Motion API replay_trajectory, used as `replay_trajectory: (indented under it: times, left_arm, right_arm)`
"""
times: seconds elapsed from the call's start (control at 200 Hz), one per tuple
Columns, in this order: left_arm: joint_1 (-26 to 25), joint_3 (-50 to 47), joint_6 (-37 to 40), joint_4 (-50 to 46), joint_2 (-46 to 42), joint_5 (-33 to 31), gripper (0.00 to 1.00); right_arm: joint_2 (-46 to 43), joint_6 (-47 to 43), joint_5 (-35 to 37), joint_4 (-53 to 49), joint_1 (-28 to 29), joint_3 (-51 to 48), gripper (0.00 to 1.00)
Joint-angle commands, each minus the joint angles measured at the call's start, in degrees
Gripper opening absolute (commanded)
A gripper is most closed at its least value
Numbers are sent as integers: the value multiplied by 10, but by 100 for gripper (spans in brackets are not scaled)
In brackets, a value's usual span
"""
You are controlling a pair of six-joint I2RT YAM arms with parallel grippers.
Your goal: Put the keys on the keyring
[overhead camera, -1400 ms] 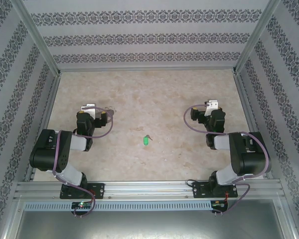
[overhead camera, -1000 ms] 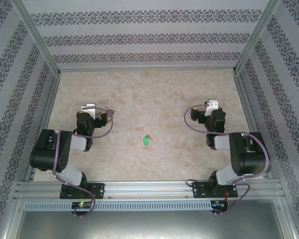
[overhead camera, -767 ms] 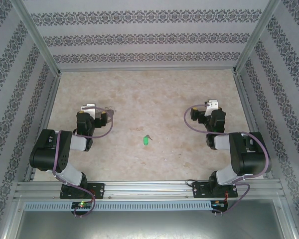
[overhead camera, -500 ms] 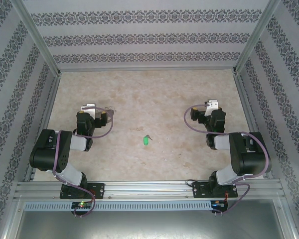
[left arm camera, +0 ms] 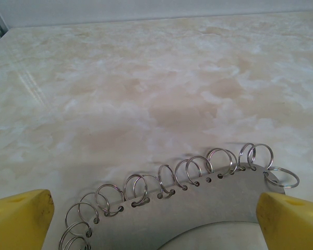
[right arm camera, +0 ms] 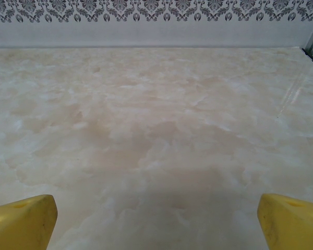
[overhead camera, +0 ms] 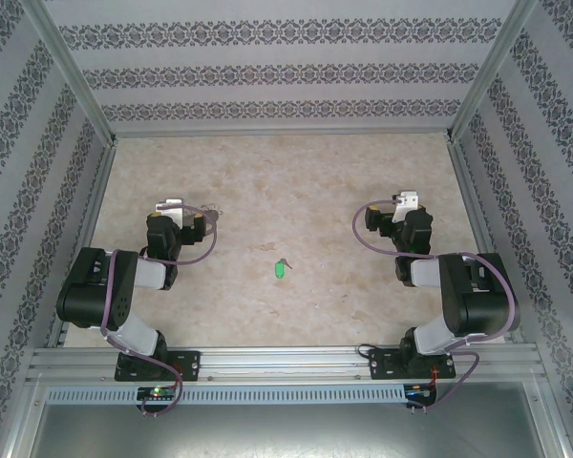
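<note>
Green key (overhead camera: 279,272), one, keyring (overhead camera: 286,261), one, by the left gripper

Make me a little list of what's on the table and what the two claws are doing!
in the middle: green key lying on the table, between the arms
left side: left gripper open, a grey plate edged with wire rings between its fingers
right side: right gripper open, low over the table
</note>
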Motion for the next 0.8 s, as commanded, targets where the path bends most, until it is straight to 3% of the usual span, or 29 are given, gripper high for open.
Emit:
replay_trajectory:
  times: [0.0, 0.595, 0.794]
  left_arm:
    - [10, 7, 5, 16, -1, 10, 100]
    - [11, 8, 4, 14, -1, 15, 100]
    - [11, 14, 9, -19, -25, 24, 100]
  right_arm:
    - [2, 9, -5, 15, -8, 2, 98]
    - [-1, 8, 32, 14, 1, 2, 98]
    - [-44, 9, 50, -20, 2, 0, 98]
